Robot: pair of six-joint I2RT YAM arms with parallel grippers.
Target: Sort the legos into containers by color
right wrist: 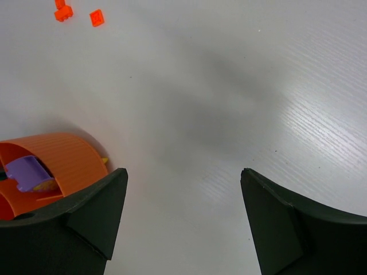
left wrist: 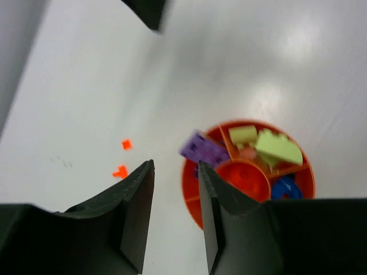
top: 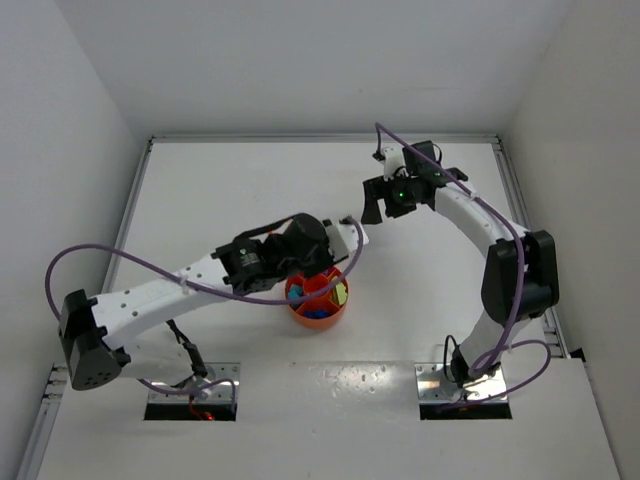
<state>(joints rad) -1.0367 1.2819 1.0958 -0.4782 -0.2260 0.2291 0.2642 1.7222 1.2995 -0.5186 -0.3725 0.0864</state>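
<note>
Standing near the middle of the white table point(top: 250, 180), the orange tray point(top: 322, 322) is half covered in the top view by the left arm point(top: 150, 295), whose wrist hangs over its far-left rim. The table is boxed by white walls point(top: 80, 100) on the left, far and right sides, with a rail point(top: 130, 215) along each side edge. Bare surface is seen between the tray and all three walls. The right arm point(top: 520, 270) is bent round at the far right, its wrist well apart from the tray.

The left gripper point(left wrist: 175, 212) is recorded as released: its jaws are parted by a narrow gap, with table showing between them and nothing grasped. It is held high above the tray's rim. The right gripper point(right wrist: 183, 195) is spread wide and likewise grasps nothing. The tray wall is seen beside the finger at the left of that view.

Sorted legos point(left wrist: 278, 146) are shown in the wedge sections by the left wrist view: pale green and blue. A purple lego point(left wrist: 203, 150) is lying across the rim, overhanging the outer edge. Two loose orange legos point(left wrist: 120, 171) are lying on the table, apart from the tray. They are shown by both wrist views but cannot be made out from above, where only yellow and blue pieces are seen in the tray.
</note>
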